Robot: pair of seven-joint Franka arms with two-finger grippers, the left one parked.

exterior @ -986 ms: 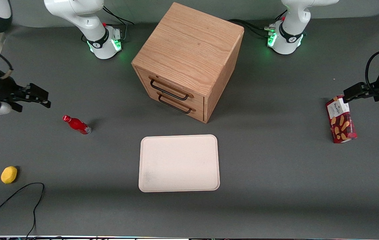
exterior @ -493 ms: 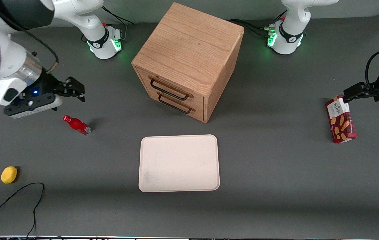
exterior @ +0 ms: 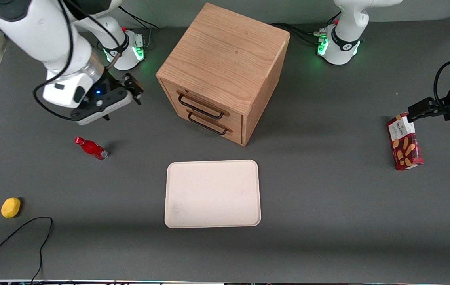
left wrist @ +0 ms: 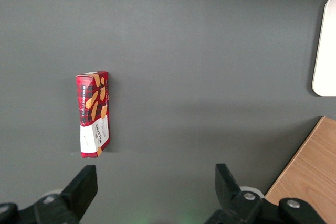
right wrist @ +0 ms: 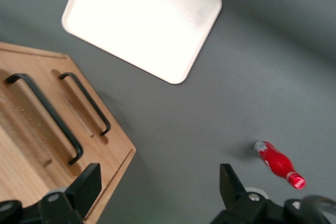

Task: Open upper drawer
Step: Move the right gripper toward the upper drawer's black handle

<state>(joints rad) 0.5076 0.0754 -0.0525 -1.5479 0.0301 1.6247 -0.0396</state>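
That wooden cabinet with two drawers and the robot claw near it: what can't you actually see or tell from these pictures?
- Inside of the upper drawer of the light oak cube cabinet: hidden in every view, its oak front is shut.
- Right arm's gripper, beside the cabinet toward the working arm's end: front view, the arm's body covers part of it.
- Cabinet top: right wrist view, cut off by the edge.
- Label on the small red bottle: too small to read.

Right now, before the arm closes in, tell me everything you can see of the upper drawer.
The upper drawer is the topmost of two in the light oak cabinet. It has an oak front and a thin black bar handle, and it sits shut, flush with the cabinet face, directly above the lower drawer. Nothing touches it. The open gripper hovers beside the cabinet toward the working arm's end, clear of the handle.
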